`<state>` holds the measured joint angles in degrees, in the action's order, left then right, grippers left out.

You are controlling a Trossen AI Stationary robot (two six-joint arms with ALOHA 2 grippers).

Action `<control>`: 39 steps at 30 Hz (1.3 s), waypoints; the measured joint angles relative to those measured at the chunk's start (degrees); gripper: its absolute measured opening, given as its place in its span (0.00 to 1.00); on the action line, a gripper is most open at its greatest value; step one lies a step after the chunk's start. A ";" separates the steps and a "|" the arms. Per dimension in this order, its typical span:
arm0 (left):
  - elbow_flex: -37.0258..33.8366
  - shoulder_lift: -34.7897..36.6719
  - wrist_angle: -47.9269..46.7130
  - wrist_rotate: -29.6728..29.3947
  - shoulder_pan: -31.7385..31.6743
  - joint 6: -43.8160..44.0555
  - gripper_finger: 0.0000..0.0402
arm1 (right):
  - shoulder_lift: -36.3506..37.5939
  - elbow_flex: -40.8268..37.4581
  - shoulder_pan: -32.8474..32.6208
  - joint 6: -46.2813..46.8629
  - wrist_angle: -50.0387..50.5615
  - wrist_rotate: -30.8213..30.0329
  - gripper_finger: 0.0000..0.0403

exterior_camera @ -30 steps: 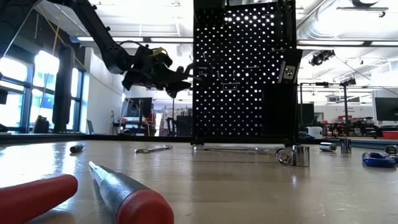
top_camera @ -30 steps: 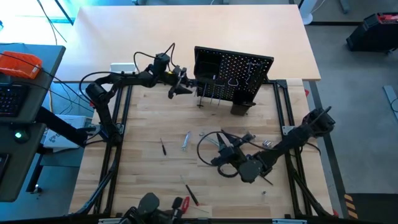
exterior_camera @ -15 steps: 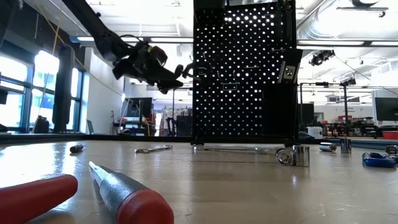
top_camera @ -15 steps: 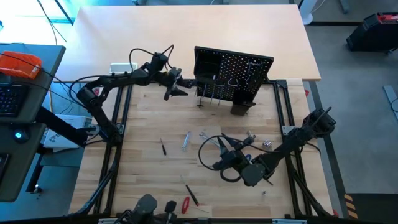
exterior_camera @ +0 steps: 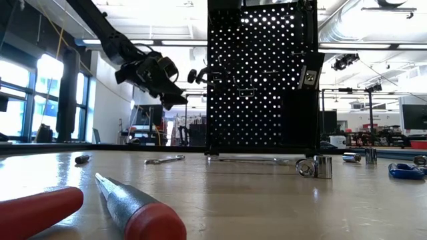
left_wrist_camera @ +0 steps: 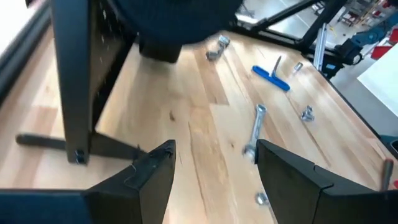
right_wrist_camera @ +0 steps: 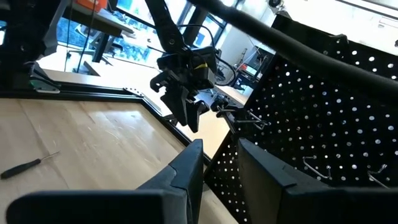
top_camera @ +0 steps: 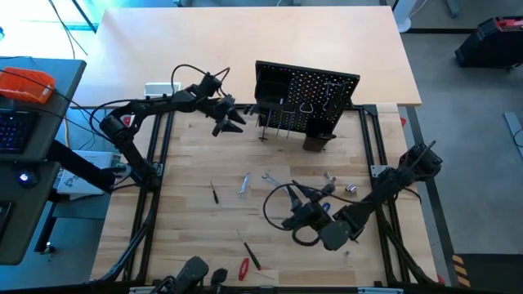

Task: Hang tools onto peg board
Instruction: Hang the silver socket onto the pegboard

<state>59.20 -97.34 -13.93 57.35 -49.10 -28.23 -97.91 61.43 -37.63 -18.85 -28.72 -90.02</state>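
The black peg board (top_camera: 306,96) stands upright at the table's far side, with wire hooks, several slim tools hanging at its left part (top_camera: 274,122) and a small black bin (top_camera: 317,140). My left gripper (top_camera: 231,124) hovers just left of the board, above the table. It is open with nothing between its fingers (left_wrist_camera: 214,168). My right gripper (top_camera: 294,206) hovers over the table's middle right, pointing level toward the board. Its fingers stand a little apart with nothing seen between them (right_wrist_camera: 219,171). A silver wrench (top_camera: 244,184) and a blue-handled hex key (left_wrist_camera: 270,73) lie flat on the table.
A dark-handled screwdriver with a red end and a red-handled hex key lie near the front edge, close to the low camera (exterior_camera: 140,215). A small dark screwdriver (top_camera: 215,193) lies left of the wrench. Sockets and bits (exterior_camera: 317,167) are scattered right of the middle. Black frame rails run along both table sides.
My left gripper has drawn back from the peg board's left edge toward the table's left and has tipped and rolled, staying open. My right gripper has drifted a little toward the table's near edge. No tool on the table has moved.
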 joint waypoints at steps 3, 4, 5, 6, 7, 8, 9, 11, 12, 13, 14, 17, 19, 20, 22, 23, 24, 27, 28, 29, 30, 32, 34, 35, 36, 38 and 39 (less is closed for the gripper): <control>-0.02 0.00 -2.19 -1.07 0.00 -0.40 0.54 | 0.00 0.00 -0.41 3.11 2.54 0.02 0.23; -0.02 0.00 -2.58 -1.34 0.00 -0.37 0.54 | 0.00 0.00 -0.53 4.11 3.34 0.01 0.23; -0.02 0.00 -2.97 -1.48 0.01 -0.30 0.54 | 0.00 0.00 -0.75 5.25 4.22 0.02 0.23; -0.02 0.00 -3.32 -1.56 0.08 -0.09 0.54 | 0.00 0.00 -0.96 6.28 5.13 0.01 0.23; -0.02 0.00 -3.68 -1.59 0.15 0.03 0.54 | 0.00 0.00 -1.16 7.32 6.13 0.01 0.23; -0.02 0.00 -4.09 -1.68 0.32 0.04 0.54 | 0.00 0.00 -1.40 8.39 7.19 0.02 0.23; -0.02 0.00 -4.51 -2.02 0.49 0.04 0.54 | 0.00 0.00 -1.63 9.39 8.24 0.02 0.23; -0.02 0.14 -5.37 -2.98 0.98 0.07 0.54 | 0.00 0.00 -2.04 11.48 10.19 0.02 0.23; -0.02 0.22 -5.40 -3.22 1.33 0.07 0.54 | 0.00 0.00 -2.26 12.64 11.49 0.02 0.23; -0.02 0.48 -5.59 -3.35 1.63 0.07 0.54 | 0.02 0.00 -2.44 13.97 12.93 0.02 0.23; -0.02 0.78 -5.85 -3.46 2.00 0.07 0.54 | 0.02 0.00 -2.62 15.61 14.46 0.04 0.23; -0.02 2.32 -6.04 -3.60 3.55 0.09 0.54 | 0.02 0.00 -3.06 21.71 19.77 0.18 0.23; -0.02 3.83 -6.50 -3.68 4.86 0.17 0.54 | 0.02 0.00 -3.08 26.41 24.20 1.41 0.23; -0.02 4.68 -6.72 -3.72 5.58 0.49 0.54 | 0.02 0.00 -3.10 29.28 26.56 2.34 0.23; -0.14 6.70 -7.26 -4.59 7.27 0.54 0.54 | 0.16 0.00 -3.10 35.40 32.16 4.80 0.23; -0.49 7.92 -7.33 -5.29 8.27 0.58 0.54 | 0.22 0.00 -3.06 39.22 35.24 6.35 0.23; -0.97 9.22 -7.36 -5.80 9.29 0.59 0.54 | 0.24 0.00 -2.91 43.22 38.71 8.09 0.23; -2.90 13.35 -7.41 -8.50 12.35 0.88 0.54 | 0.24 0.00 -2.01 57.34 50.64 14.28 0.23; -3.62 14.84 -7.40 -9.90 13.39 1.28 0.54 | 0.24 0.00 -1.66 62.33 54.82 16.56 0.23; -4.40 16.27 -7.29 -11.12 14.46 2.01 0.54 | 0.24 0.00 -1.40 67.16 58.54 18.89 0.23; -5.24 17.77 -7.16 -12.29 15.56 2.43 0.54 | 0.24 0.00 -1.27 71.19 61.72 20.87 0.23; -7.00 20.57 -6.83 -13.97 17.61 3.52 0.54 | 0.24 -0.04 -1.21 77.38 66.79 23.99 0.23; -8.90 23.23 -6.02 -15.69 19.80 5.18 0.54 | 0.24 -0.04 -1.49 80.43 69.32 25.64 0.23; -10.08 24.49 -5.18 -16.39 21.09 6.13 0.54 | 0.24 -0.04 -1.78 81.16 70.11 26.45 0.23; -11.26 25.74 -4.47 -17.05 22.44 7.03 0.54 | 0.24 -0.04 -1.99 81.74 70.61 27.33 0.23; -13.76 27.93 -3.15 -19.02 25.26 8.68 0.54 | 0.24 -0.04 -2.34 82.05 71.23 29.11 0.23; -14.98 28.93 -2.21 -20.28 26.73 9.62 0.54 | 0.24 -0.04 -2.53 82.06 71.33 30.08 0.23</control>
<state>44.22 -68.41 -16.14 37.08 -22.37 -18.61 -97.67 61.39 -40.16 63.22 42.61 -59.94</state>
